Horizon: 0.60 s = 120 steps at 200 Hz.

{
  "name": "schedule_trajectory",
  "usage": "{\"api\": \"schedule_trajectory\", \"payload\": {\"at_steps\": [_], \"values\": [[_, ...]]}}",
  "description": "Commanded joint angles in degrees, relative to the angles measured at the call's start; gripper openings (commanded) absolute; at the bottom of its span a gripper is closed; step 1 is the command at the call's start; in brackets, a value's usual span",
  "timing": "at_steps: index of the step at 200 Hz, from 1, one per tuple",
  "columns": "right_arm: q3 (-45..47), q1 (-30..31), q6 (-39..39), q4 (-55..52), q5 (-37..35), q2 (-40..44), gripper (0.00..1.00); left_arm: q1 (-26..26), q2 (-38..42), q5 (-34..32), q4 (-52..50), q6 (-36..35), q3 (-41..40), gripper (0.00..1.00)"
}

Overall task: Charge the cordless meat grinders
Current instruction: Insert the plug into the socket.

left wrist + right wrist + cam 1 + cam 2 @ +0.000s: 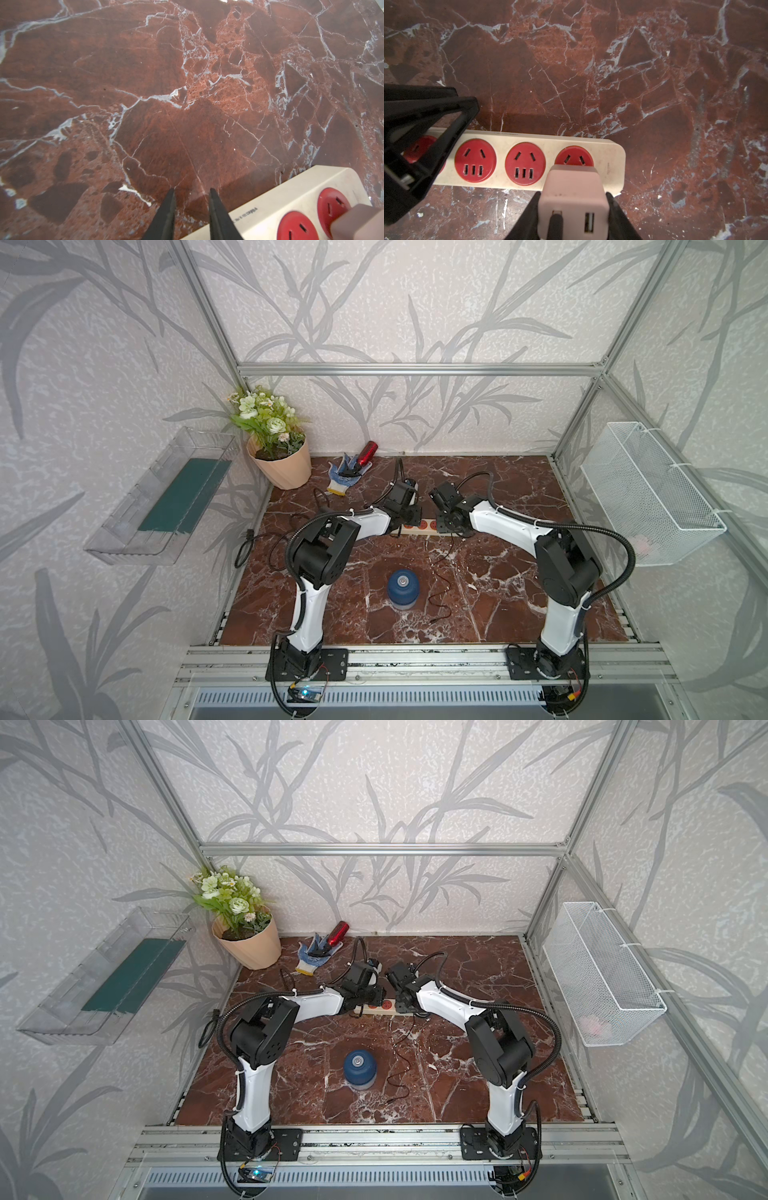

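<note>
- In both top views the meat grinder stands upright on the marble table, at the near middle and well apart from both arms. Both arms reach down to the power strip farther back. A thin black cable trails just right of the grinder.
- Left wrist view: the left gripper has its jaws a narrow gap apart with bare marble between them. It holds nothing and sits just beside the power strip.
- Right wrist view: the right gripper clamps a pale pink charger plug from both sides. The plug sits at the strip's end socket, with the black cable in one of its ports.
</note>
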<state>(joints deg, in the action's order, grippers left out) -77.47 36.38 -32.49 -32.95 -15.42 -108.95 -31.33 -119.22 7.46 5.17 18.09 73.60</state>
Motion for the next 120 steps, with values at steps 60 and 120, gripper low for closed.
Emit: {"api": "schedule_trajectory", "payload": {"at_steps": [60, 120], "values": [[7.4, 0.2, 2.1, -5.2, 15.2, -9.5, 0.00, -1.7, -0.1, -0.1, -9.6, 1.0, -1.3, 0.29], [5.1, -0.6, 3.3, -6.4, 14.3, -6.7, 0.11, -2.1, 1.6, -1.3, -12.0, 0.4, -0.5, 0.31]]}}
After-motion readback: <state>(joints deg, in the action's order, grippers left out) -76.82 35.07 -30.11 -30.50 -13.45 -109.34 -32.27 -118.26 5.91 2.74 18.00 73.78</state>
